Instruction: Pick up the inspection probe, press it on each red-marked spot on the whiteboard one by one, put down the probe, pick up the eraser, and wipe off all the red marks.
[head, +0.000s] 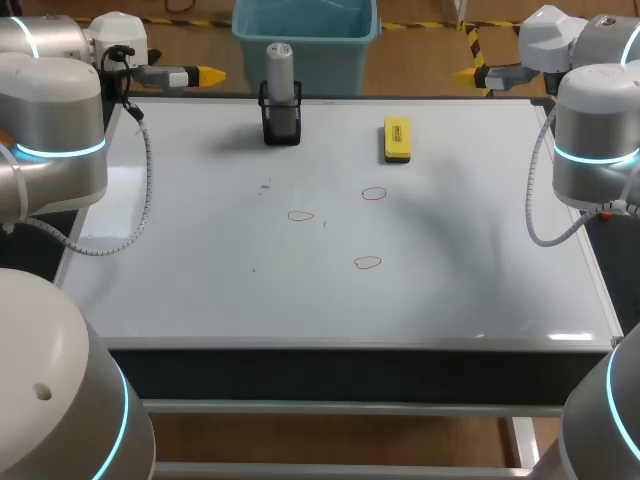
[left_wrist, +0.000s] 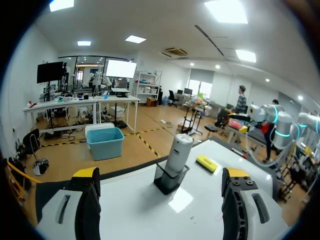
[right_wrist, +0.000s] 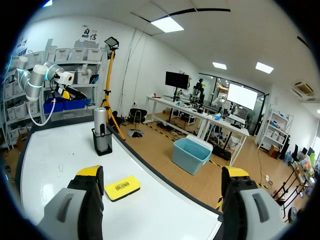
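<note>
One inspection probe (head: 280, 70), a silver cylinder, stands upright in a black holder (head: 281, 122) at the far edge of the whiteboard (head: 200, 270), a little left of the middle. Nothing touches it.

Yellow eraser (head: 397, 139) lies flat to the right of the holder, also near the far edge, apart from it.

Three red marks, all small outlined loops, are in the middle of the board: one (head: 374, 193) just nearer than the eraser, one (head: 301, 215) to its left, one (head: 368, 263) nearest of the three.

My left gripper (head: 208, 75) hangs at the far left corner, tips pointing right, well apart from the probe. In the left wrist view its fingers (left_wrist: 86, 200) stand wide apart with nothing held; probe and holder are ahead of them.

My right gripper (head: 462, 74) hangs at the far right corner, tips pointing left. Its fingers (right_wrist: 89, 200) are likewise spread and hold nothing; the eraser lies ahead, the probe farther on.
</note>
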